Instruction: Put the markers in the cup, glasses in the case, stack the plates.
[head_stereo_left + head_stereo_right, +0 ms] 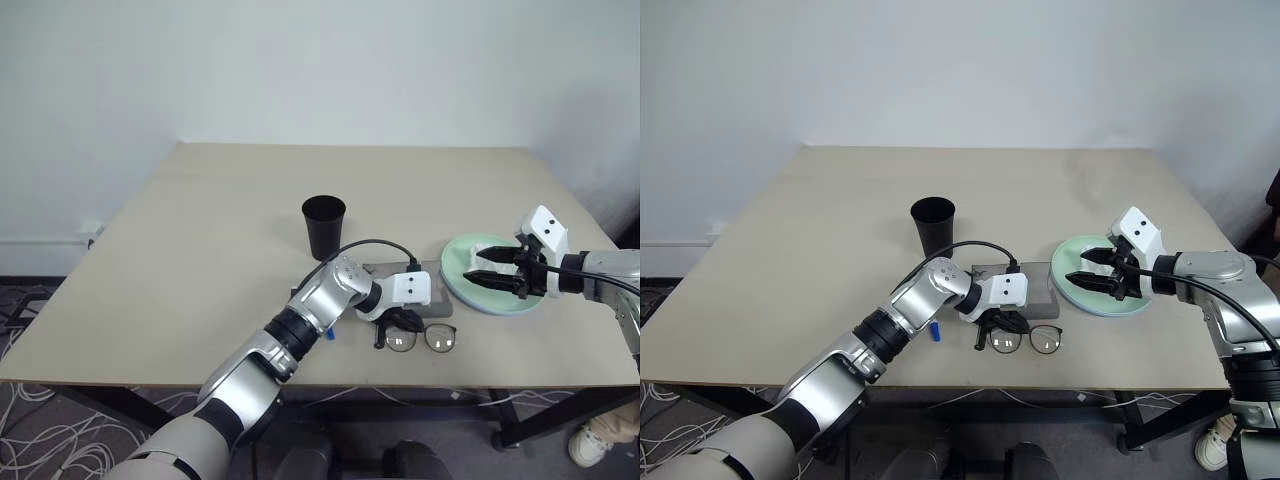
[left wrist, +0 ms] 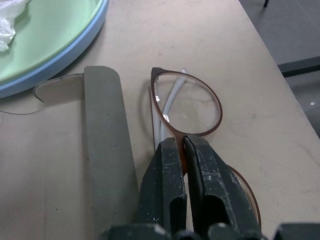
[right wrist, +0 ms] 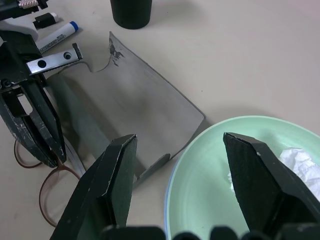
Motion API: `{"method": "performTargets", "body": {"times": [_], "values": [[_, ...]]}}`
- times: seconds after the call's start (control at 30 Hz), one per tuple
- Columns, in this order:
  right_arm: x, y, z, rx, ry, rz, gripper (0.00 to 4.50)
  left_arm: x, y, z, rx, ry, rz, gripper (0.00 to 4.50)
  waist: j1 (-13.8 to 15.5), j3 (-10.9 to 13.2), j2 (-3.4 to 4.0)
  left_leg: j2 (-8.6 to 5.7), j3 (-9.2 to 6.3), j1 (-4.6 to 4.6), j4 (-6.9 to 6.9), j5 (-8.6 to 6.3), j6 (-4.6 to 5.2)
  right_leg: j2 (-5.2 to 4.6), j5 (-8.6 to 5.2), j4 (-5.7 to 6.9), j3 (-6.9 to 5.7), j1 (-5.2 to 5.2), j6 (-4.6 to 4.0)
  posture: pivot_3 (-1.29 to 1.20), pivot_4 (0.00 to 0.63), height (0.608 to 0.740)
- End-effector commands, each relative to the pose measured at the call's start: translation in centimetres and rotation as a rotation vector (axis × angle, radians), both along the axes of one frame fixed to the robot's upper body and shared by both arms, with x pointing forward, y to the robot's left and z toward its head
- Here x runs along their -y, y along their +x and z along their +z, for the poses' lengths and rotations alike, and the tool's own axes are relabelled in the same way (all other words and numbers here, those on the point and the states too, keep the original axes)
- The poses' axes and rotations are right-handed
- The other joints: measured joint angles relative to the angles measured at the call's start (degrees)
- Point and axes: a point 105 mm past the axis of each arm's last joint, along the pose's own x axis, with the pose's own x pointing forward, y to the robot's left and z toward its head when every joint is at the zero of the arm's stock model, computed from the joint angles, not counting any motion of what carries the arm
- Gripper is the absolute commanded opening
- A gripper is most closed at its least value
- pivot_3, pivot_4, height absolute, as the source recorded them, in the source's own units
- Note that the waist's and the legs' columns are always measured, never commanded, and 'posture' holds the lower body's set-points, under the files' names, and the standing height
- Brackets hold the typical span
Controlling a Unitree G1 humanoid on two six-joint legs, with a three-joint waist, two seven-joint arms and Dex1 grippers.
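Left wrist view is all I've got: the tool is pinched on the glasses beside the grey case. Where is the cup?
Observer: The cup stands upright on the table, on the far side of the case from the glasses.
Operator: And the other tool?
Observer: The right tool is open and holds nothing, above the green plate.
Operator: Any markers around?
Observer: The blue-capped marker lies on the table next to the left arm, not in the cup.
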Motion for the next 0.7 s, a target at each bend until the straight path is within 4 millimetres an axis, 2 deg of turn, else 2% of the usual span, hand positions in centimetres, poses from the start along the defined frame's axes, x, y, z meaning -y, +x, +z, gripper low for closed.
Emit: {"method": "performTargets", "body": {"times": [0.03, 0.2, 0.4, 0.53, 0.7], "values": [[0.2, 0.3, 1.7, 0.057, -0.012, 0.012, 2.99, 0.3, 0.2, 1.8, 0.02, -0.024, -0.024, 0.03, 0.0, 0.0, 0.0, 0.0, 0.0, 0.0, 0.0, 0.0, 0.0, 0.0, 0.0, 0.0, 0.0, 0.0, 0.0, 0.0, 0.0, 0.731], [0.1, 0.4, 1.8, 0.059, -0.014, 0.017, 2.99, 0.6, 0.5, 5.2, 0.022, -0.099, -0.039, 0.03, 0.0, 0.0, 0.0, 0.0, 0.0, -0.01, 0.01, 0.0, 0.0, 0.0, 0.0, 0.0, 0.0, -0.01, 0.0, 0.0, 0.0, 0.731], [0.0, 0.5, 1.8, 0.059, -0.016, 0.023, 2.99, -0.1, 0.5, 8.6, 0.061, -0.133, -0.082, 0.03, 0.0, 0.0, 0.01, 0.0, 0.0, -0.07, 0.0, 0.0, 0.0, 0.01, 0.0, 0.0, 0.0, -0.06, 0.0, 0.0, 0.0, 0.731], [0.1, 0.6, 1.8, 0.06, -0.018, 0.024, 2.99, -1.4, 0.6, 9.7, 0.087, -0.126, -0.099, 0.03, -0.1, 0.0, 0.02, 0.0, 0.0, -0.06, 0.0, 0.01, -0.01, 0.03, 0.01, 0.02, 0.02, -0.09, -0.01, 0.0, 0.0, 0.731], [0.2, 0.7, 2.0, 0.063, -0.02, 0.026, 2.99, -3.5, 1.9, 9.7, 0.127, -0.072, -0.078, 0.03, -0.1, 0.0, 0.03, 0.0, 0.0, -0.05, 0.01, 0.01, -0.02, 0.03, 0.03, 0.05, 0.01, -0.1, -0.05, 0.0, 0.0, 0.731]]}}
